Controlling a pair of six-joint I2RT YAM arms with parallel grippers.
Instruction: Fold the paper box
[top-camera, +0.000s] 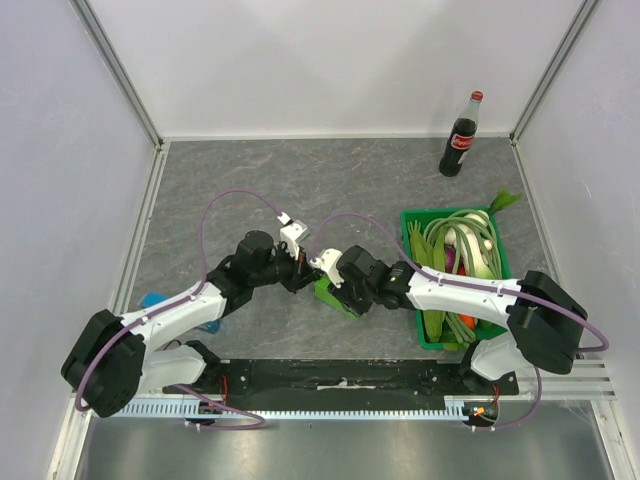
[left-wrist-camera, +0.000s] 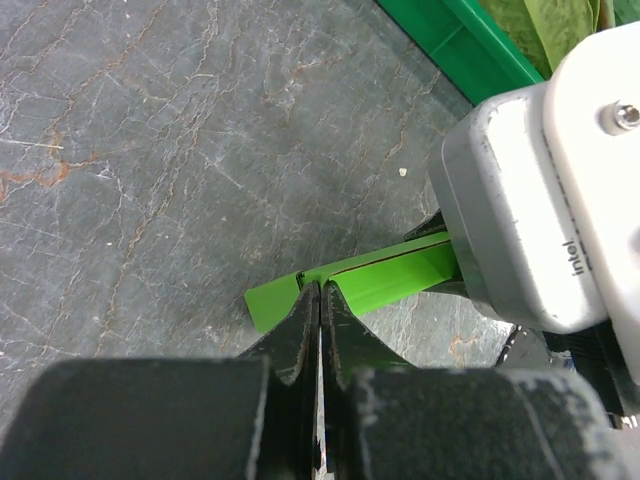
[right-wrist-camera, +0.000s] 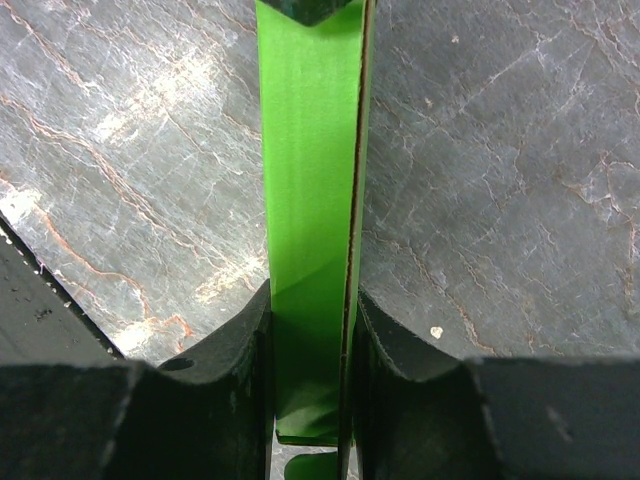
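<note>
Centre of the top view, the paper box (top-camera: 326, 293) stands on edge. The right gripper (right-wrist-camera: 310, 310) clamps it, a finger pressed on each face. The left gripper (left-wrist-camera: 320, 292) is closed tight, its tips touching the box's upper edge from the left.

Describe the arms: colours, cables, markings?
Left arm and right arm: white links, black joints, a purple cable looping along each. Left claw and right claw have black fingers. Right wrist camera is grey-white, marked "intel".
</note>
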